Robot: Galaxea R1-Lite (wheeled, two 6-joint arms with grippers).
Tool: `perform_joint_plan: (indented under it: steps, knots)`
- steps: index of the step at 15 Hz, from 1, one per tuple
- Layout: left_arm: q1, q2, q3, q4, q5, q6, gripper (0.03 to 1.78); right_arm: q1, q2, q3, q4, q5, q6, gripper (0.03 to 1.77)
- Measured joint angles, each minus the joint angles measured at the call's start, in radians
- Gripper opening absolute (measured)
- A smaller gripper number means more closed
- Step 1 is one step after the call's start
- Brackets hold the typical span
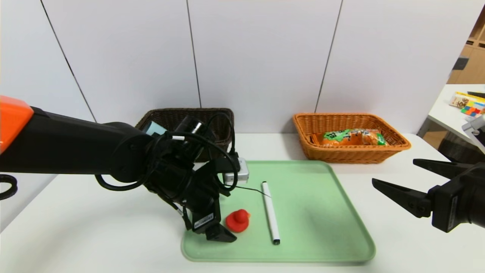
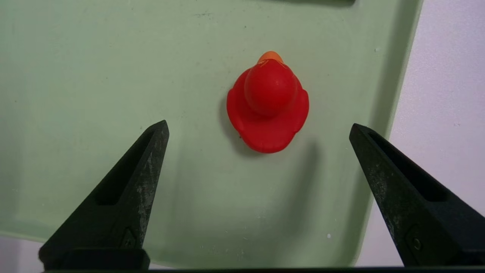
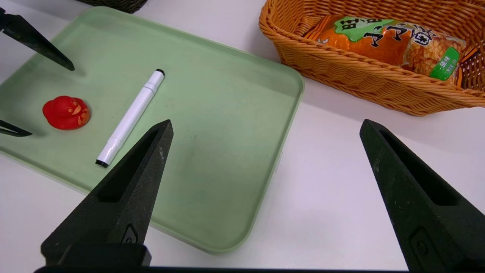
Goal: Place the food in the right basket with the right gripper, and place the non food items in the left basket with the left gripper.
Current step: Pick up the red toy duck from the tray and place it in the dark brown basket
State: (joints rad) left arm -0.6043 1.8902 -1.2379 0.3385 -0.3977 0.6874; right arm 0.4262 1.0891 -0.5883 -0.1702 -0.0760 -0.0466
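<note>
While L gripper (image 2: 257, 129) gapes wide over red duck (image 2: 268, 102), R gripper (image 3: 265, 125) open, empty.

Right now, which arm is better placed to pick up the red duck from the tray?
The left. The left gripper hangs open right above the red duck on the green tray. The right gripper waits open beside the tray, farther off.

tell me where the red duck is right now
In the head view the red duck sits on the green tray, near its front left corner, just left of the white marker, with the open left gripper above it.
</note>
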Motion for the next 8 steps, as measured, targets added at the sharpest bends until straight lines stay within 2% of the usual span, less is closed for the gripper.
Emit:
perform_joint_plan:
  steps: [8]
  knots:
    - [0.001,0.073,-0.031,0.0,0.002,-0.003,1.69,0.001,-0.009,0.004,0.0,0.002,0.001,1.7]
